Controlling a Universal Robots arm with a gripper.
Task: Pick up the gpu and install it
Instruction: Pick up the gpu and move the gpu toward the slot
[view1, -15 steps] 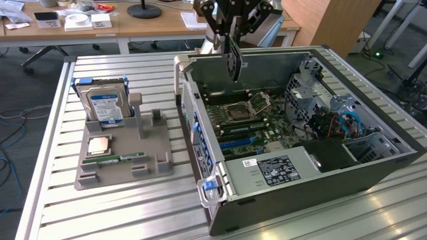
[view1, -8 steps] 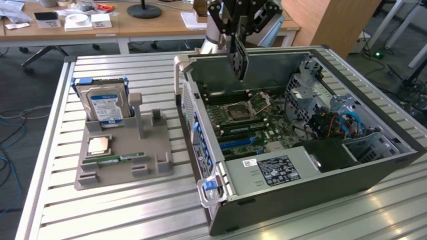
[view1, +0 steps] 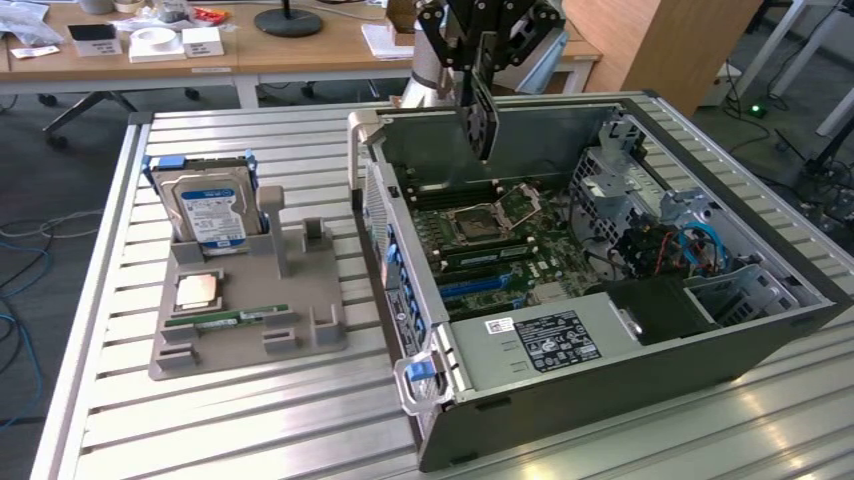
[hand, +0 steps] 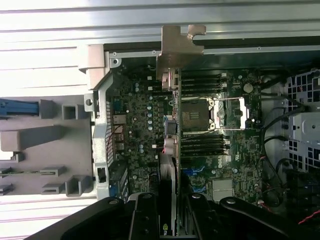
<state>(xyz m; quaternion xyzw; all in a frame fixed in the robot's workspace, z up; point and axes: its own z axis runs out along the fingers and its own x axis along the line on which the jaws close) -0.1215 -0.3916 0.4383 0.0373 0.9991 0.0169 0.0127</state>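
At the exterior view's left, table (view1: 267, 420): silver slatted metal surface; you find the stand and the case resting on it.
stand (view1: 314, 300): grey moulded plastic parts holder, set just beside the case.
hard drive (view1: 214, 212): thick silver unit with a blue-white label, upright in the stand's far slot.
chip (view1: 198, 290): small square copper-toned processor, flat on the stand in front of the hard drive.
RAM stick (view1: 247, 318): narrow green module, lying flat near the stand's front.
case (view1: 627, 370): dark grey computer tower on its side, open face up; you look straight onto its green motherboard (view1: 501, 235).
gripper (view1: 482, 68): black two-finger tool above the case's far half; its fingers (hand: 145, 220) pinch the gpu from both faces.
gpu (view1: 478, 120): thin flat dark card, held upright in the air over the motherboard, lower edge apart from it; silver metal bracket (hand: 177, 50) toward the case's far wall.
cage (view1: 607, 190): perforated silver metal bay, with blue cables (view1: 694, 245) beside it.
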